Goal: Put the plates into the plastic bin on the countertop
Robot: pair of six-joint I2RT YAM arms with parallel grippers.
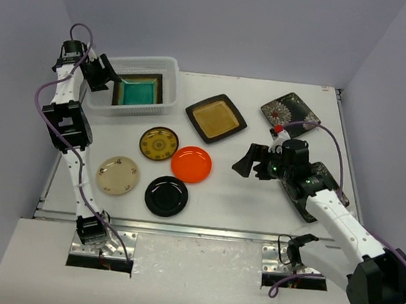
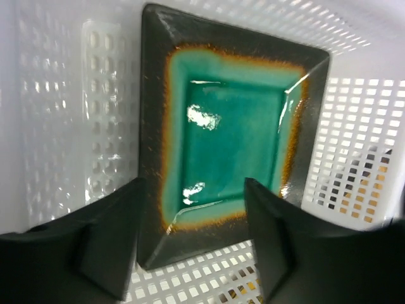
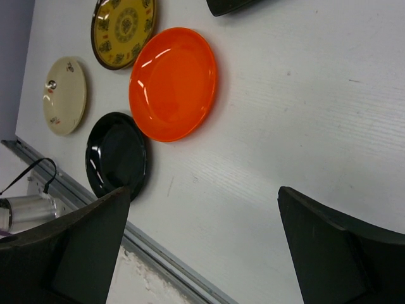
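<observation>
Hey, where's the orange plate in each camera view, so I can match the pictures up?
Top external: the orange plate sits near the middle, lower right of the yellow patterned plate.
Left wrist: not in it; this view shows the teal plate in the bin.
Right wrist: upper left of centre.
Shared landmark: the black round plate beside it, in top and right wrist views.

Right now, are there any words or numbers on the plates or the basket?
None that can be read.
The yellow plate carries only a pattern, no letters.
The cream plate has small marks, too tiny to tell.
The basket shows no label.
</observation>
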